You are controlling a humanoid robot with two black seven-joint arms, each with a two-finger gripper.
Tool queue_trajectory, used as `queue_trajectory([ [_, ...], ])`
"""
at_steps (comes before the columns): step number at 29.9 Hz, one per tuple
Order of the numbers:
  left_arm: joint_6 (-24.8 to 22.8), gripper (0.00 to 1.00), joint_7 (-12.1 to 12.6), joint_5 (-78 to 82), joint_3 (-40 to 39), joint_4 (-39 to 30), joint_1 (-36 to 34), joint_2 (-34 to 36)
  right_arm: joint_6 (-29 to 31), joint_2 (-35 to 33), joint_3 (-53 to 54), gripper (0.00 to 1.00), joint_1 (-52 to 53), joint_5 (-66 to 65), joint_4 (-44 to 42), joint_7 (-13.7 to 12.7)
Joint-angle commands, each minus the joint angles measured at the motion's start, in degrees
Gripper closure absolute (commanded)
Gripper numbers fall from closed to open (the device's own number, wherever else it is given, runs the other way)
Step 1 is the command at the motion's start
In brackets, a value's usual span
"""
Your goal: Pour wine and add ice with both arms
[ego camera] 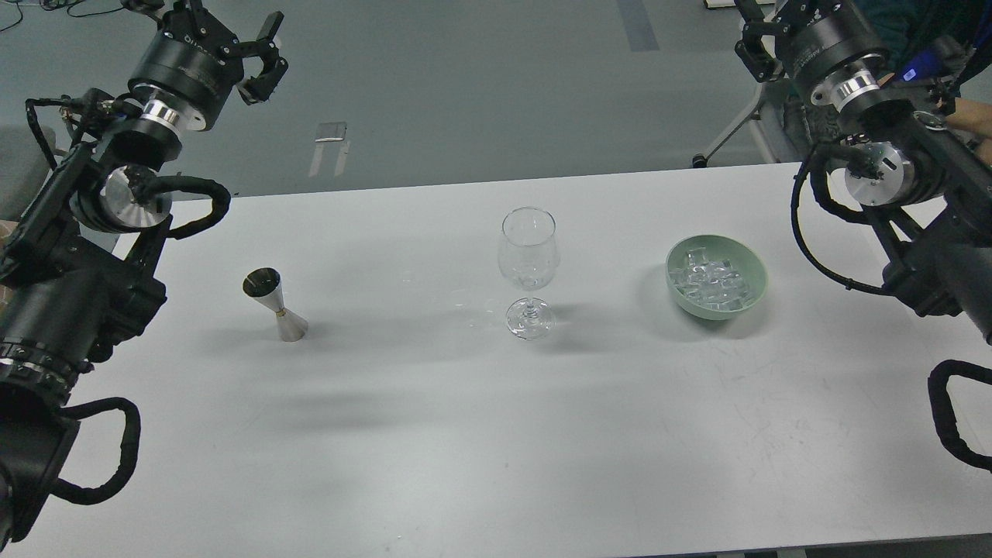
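An empty clear wine glass stands upright at the middle of the white table. A silver jigger stands to its left. A green bowl to the right of the glass holds a heap of clear ice cubes. My left gripper is raised high beyond the table's far left corner, its claws spread and empty. My right gripper is raised high beyond the far right corner, partly cut off by the top edge. Neither arm is near the objects.
A person's arm shows at the far right behind my right arm. A chair leg stands beyond the table's far edge. A small flat grey piece lies on the floor behind the table.
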Motion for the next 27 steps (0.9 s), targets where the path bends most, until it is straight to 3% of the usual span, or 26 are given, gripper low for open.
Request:
queue_trajectory([
  [1, 2.06, 0.01, 2.72, 0.13, 0.13, 0.34, 0.21, 0.06, -0.27, 0.11, 1.67, 0.00, 0.02, 0.25, -0.27, -0.09],
  [3, 2.07, 0.01, 4.31, 0.04, 0.04, 0.34, 0.21, -0.03, -0.28, 0.29, 3.44, 0.00, -0.15, 0.26, -0.28, -0.36],
  [6, 1.89, 0.01, 4.50, -0.13, -0.05, 0.34, 0.29, -0.38, 0.60, 0.29, 3.97, 0.00, -0.06, 0.17, -0.45, -0.54],
  [9, 1.72, 0.01, 3.27, -0.13, -0.05, -0.01, 0.56, -0.47, 1.04, 0.29, 3.89, 0.00, -0.24, 0.17, -0.54, -0.53],
  [12, 2.15, 0.01, -0.33, 0.48, 0.04, -0.37, 0.73, -0.65, 1.04, 0.29, 3.89, 0.00, -0.41, 0.08, -0.72, -1.41],
  [18, 2.07, 0.01, -0.77, 0.66, 0.04, -0.80, 1.08, -0.82, 0.96, 0.20, 3.89, 0.00, -0.50, 0.43, -0.19, -5.62],
  [27, 1.81, 0.01, -0.78, 0.66, 0.04, -3.18, 2.23, -0.65, 0.78, 0.38, 3.89, 0.00, -0.85, 0.78, 0.25, -5.89],
])
